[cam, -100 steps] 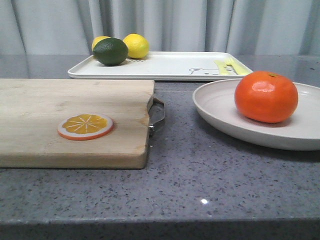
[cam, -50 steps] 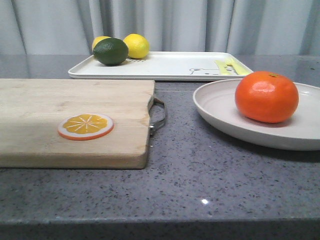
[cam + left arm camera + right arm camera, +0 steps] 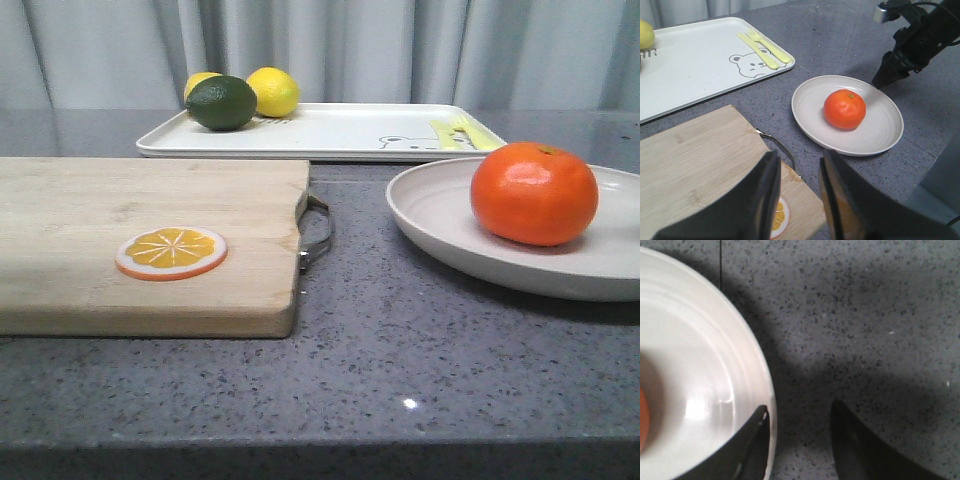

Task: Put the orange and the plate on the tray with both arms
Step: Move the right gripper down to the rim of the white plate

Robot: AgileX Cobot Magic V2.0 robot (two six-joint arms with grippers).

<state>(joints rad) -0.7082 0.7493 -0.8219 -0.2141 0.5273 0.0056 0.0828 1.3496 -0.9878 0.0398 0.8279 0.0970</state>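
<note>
The orange [image 3: 534, 193] sits on the off-white plate [image 3: 440, 215] at the right of the table; both also show in the left wrist view, the orange [image 3: 844, 108] on the plate [image 3: 880, 137]. The tray [image 3: 330, 130] with a bear drawing lies at the back. My right gripper [image 3: 800, 412] is open and straddles the plate's rim [image 3: 752, 355], one finger over the inside, the other over the table. It shows at the plate's far edge in the left wrist view [image 3: 882, 77]. My left gripper [image 3: 799, 175] is open and empty above the cutting board's end.
A wooden cutting board [image 3: 100, 200] with a metal handle [image 3: 318, 230] and an orange slice [image 3: 171, 252] lies at the left. Two lemons and a lime [image 3: 221, 103] sit on the tray's left end. A yellow fork and knife [image 3: 762, 47] lie at its right end.
</note>
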